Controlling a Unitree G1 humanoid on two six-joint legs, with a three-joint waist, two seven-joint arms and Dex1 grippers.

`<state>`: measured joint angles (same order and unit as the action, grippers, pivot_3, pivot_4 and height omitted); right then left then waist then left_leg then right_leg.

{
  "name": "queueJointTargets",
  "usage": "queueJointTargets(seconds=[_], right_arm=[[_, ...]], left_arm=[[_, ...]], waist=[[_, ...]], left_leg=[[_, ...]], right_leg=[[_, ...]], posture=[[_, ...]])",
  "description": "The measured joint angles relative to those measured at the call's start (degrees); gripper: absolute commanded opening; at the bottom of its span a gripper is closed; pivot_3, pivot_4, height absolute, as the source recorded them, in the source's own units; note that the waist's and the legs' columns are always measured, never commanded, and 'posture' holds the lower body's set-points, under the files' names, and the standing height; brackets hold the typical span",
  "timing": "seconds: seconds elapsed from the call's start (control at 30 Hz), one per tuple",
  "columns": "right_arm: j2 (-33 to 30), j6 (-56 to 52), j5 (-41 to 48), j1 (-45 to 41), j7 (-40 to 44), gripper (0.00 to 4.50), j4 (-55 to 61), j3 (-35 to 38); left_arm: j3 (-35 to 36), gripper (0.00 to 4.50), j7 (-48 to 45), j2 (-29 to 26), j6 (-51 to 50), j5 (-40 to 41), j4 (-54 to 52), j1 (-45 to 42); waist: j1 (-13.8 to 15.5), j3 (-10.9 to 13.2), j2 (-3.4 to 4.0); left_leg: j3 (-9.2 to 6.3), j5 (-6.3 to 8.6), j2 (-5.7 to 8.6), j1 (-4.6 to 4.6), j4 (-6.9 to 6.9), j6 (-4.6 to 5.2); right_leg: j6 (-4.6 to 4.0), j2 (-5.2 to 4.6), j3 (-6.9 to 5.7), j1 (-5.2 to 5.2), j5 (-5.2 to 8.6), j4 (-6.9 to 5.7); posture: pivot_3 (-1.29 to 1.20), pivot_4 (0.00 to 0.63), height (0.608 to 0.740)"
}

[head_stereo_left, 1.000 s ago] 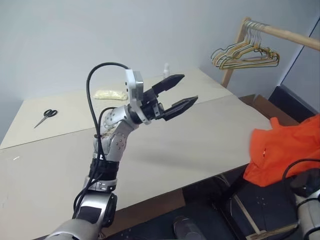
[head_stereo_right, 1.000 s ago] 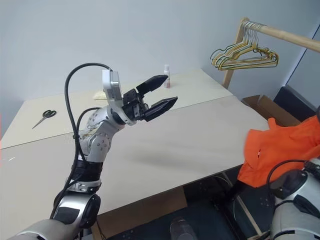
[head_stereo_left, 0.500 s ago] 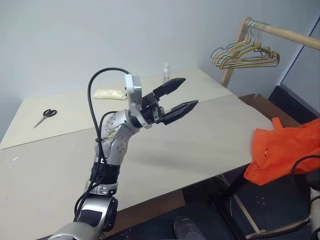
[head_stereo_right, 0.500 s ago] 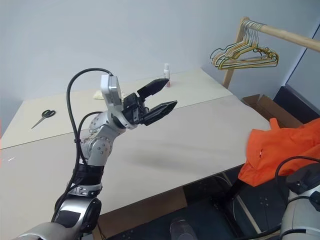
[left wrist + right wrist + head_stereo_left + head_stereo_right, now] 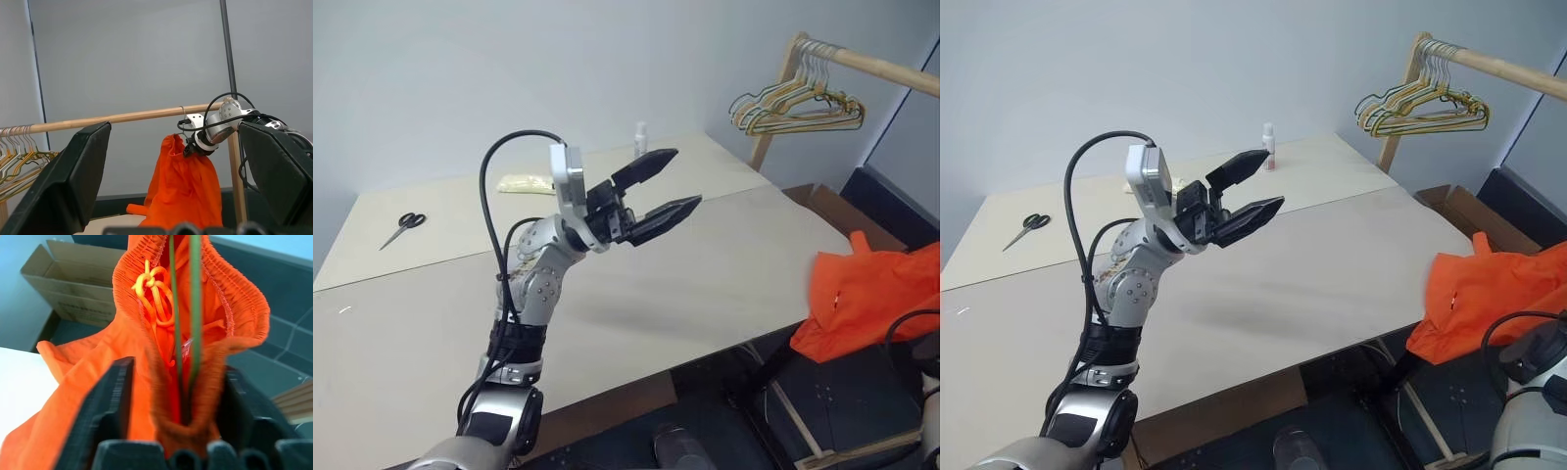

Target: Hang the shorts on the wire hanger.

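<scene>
A bright orange pair of fabric shorts [image 5: 182, 188] with a gathered elastic waistband hangs from a thin green wire hanger [image 5: 183, 318], whose small hook [image 5: 183, 116] sits over a pale wooden rail [image 5: 122, 117] beside a wooden upright post. The right gripper [image 5: 173, 396] is at the waistband, its two black fingers [image 5: 115, 396] spread on either side of the bunched fabric and the wire strands, no longer pinching them. The left gripper [image 5: 668, 191] hovers above a beige tabletop [image 5: 705, 264], well apart from the garment, jaws wide open and empty. A bunch of yellowish and dark hangers [image 5: 793, 106] clusters farther along the rail; black-handled scissors [image 5: 403, 227] and a small white bottle [image 5: 640, 138] lie at the table's back.

The hang looks essentially done; the risk lies in the retreat. With fabric bunched between the spread fingers, a careless pull-back could snag the drawstring or waistband, drag the shorts off the wire, or lift the shallow hook off the rail.
</scene>
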<state>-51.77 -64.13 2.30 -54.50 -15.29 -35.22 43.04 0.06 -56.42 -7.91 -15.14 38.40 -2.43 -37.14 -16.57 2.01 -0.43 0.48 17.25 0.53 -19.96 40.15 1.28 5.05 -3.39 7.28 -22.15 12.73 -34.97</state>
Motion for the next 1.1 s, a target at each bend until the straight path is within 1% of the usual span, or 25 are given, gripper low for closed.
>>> queueJointTargets(seconds=[0.07, 0.13, 0.2, 0.33, 0.47, 0.6, 0.67, 0.8, 0.9, 0.97, 1.03, 1.1], right_arm=[[0.1, 0.3, -0.1, 0.6, -0.6, 4.46, 0.7, -0.4], [0.3, 0.8, -1.4, 2.1, -1.7, 4.46, 2.5, -2.6], [0.7, 1.7, -3.6, 4.2, -3.2, 4.46, 5.4, -6.4], [2.1, 3.7, -8.3, 6.8, -6.3, 4.46, 13.7, -13.1], [4.2, 11.6, -11.1, 8.6, -7.5, 4.46, 20.5, -18.0], [4.5, 21.1, -13.2, 10.8, -7.1, 4.46, 22.4, -22.4], [4.5, 27.7, -13.7, 12.3, -4.3, 4.46, 23.4, -25.8], [4.5, 36.4, -15.0, 14.1, 2.5, 4.46, 25.5, -32.6], [4.9, 41.4, -15.3, 15.7, 10.4, 4.46, 29.7, -38.9], [5.4, 42.8, -15.4, 17.3, 14.4, 4.46, 32.1, -41.9], [7.3, 42.7, -13.2, 19.8, 20.9, 4.46, 34.8, -43.7], [8.2, 42.8, -10.6, 22.8, 26.9, 4.46, 37.2, -44.8]], left_arm=[[0.0, 4.50, 0.0, -0.1, 0.0, 0.0, 0.0, 0.0], [0.0, 4.50, 0.0, -0.3, 0.0, -0.1, 0.0, 0.0], [-0.1, 4.50, 0.0, -0.4, 0.1, -0.1, 0.0, 0.0], [-0.3, 4.50, 0.1, -0.5, 0.1, -0.5, 0.0, 0.2], [-0.5, 4.50, 0.1, -1.2, 0.2, -1.2, 0.0, 0.6], [-0.5, 4.50, 0.4, -4.0, 1.1, -4.0, 0.6, 0.8], [-0.1, 4.50, 0.4, -8.1, 1.4, -6.1, 1.5, 1.2], [0.9, 4.50, 0.3, -14.0, 1.5, -9.0, 2.5, 3.3], [1.6, 4.50, 0.2, -18.9, 1.5, -10.9, 3.4, 7.0], [2.1, 4.50, -0.1, -20.5, 1.5, -11.6, 3.5, 9.1], [2.5, 4.50, -0.3, -22.0, 1.5, -11.7, 3.4, 11.5], [3.4, 4.50, 0.1, -23.1, 1.3, -11.7, 1.9, 14.0]], waist=[[0.0, 0.0, 0.00], [0.0, 0.0, 0.01], [0.0, 0.0, 0.02], [-0.1, 0.0, 0.04], [0.0, 0.0, 0.07], [0.2, 0.0, 0.06], [0.1, 0.0, 0.04], [0.7, 0.0, 0.02], [1.6, 0.0, 0.00], [2.7, 0.1, -0.16], [4.1, 0.2, -0.27], [6.2, 0.2, -0.32]], left_leg=[[0.00, 0.00, 0.00, 0.00, -0.01, 0.00], [0.00, 0.00, 0.00, 0.01, -0.03, 0.00], [0.02, 0.00, -0.01, 0.02, -0.03, 0.00], [0.05, 0.00, -0.02, 0.07, -0.05, 0.00], [0.05, 0.00, -0.03, 0.07, -0.04, 0.00], [0.05, 0.00, -0.02, 0.06, -0.05, 0.00], [0.05, 0.00, -0.03, 0.09, -0.09, 0.00], [0.04, 0.00, -0.11, 0.09, -0.11, 0.01], [0.04, 0.00, -0.26, 0.11, -0.14, 0.01], [-0.02, 0.00, -0.31, 0.11, -0.12, 0.01], [-0.10, 0.00, -0.33, 0.16, -0.07, 0.01], [-0.11, 0.03, -0.33, 0.03, -0.08, 0.06]], right_leg=[[0.00, 0.00, 0.00, 0.00, 0.00, 0.01], [0.00, 0.00, 0.01, 0.00, 0.00, 0.01], [0.00, 0.00, 0.04, -0.01, 0.00, -0.01], [0.02, 0.01, 0.10, -0.02, -0.01, -0.02], [0.06, 0.03, 0.09, -0.02, -0.03, -0.02], [0.06, 0.02, 0.09, -0.02, -0.03, 0.00], [0.06, 0.03, 0.13, -0.02, -0.03, 0.00], [0.05, 0.02, 0.12, -0.04, -0.04, -0.02], [0.05, 0.05, 0.11, -0.06, -0.04, -0.02], [0.02, 0.05, 0.01, -0.12, -0.06, -0.02], [-0.06, 0.04, -0.09, -0.25, -0.10, -0.01], [-0.51, -0.02, -0.14, -0.44, -0.38, -0.01]], posture=[[-0.22, 0.000, 0.740], [-0.22, 0.000, 0.740], [-0.22, 0.000, 0.740], [-0.21, 0.000, 0.740], [-0.20, 0.000, 0.740], [-0.15, 0.000, 0.740], [-0.12, 0.000, 0.740], [-0.09, 0.000, 0.740], [-0.06, 0.000, 0.740], [-0.06, 0.000, 0.740], [0.01, 0.000, 0.740], [0.03, 0.000, 0.740]])
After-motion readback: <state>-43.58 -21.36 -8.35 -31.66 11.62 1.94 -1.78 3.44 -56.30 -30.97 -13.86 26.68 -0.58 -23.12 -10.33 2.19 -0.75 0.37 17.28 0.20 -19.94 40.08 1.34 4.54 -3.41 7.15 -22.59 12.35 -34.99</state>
